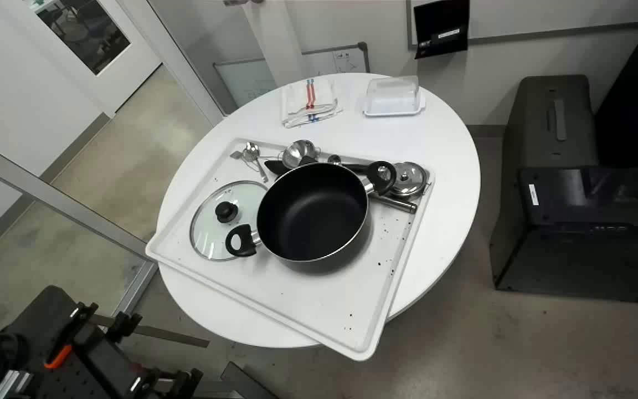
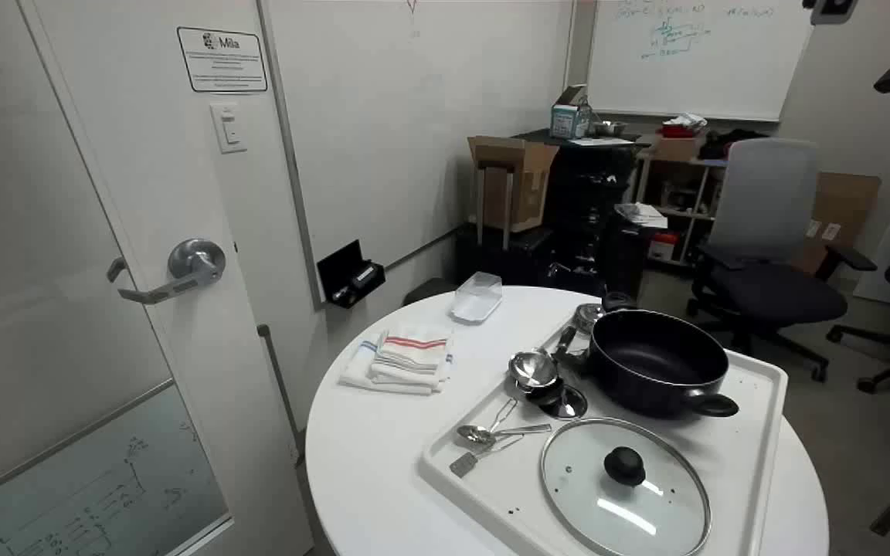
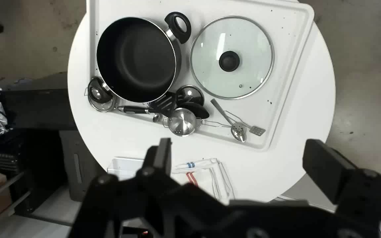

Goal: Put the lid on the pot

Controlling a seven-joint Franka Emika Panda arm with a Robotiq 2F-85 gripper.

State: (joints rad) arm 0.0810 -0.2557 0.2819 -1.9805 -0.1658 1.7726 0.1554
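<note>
The claw (image 3: 239, 148) gaped apart, empty. The lid (image 3: 245, 58) lay between the pot (image 3: 137, 59) and an edge of the tabletop (image 3: 314, 82); reaching it seemed in hand, lowering onto its knob (image 3: 229, 61) next.

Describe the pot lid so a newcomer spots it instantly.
On the round white table sits a white tray holding a black two-handled pot. The lid lies on that tray, next to one loop handle. It's clear, with a thin metal rim and black centre knob, and far wider than the small shiny lid near the pot's other handle.
</note>
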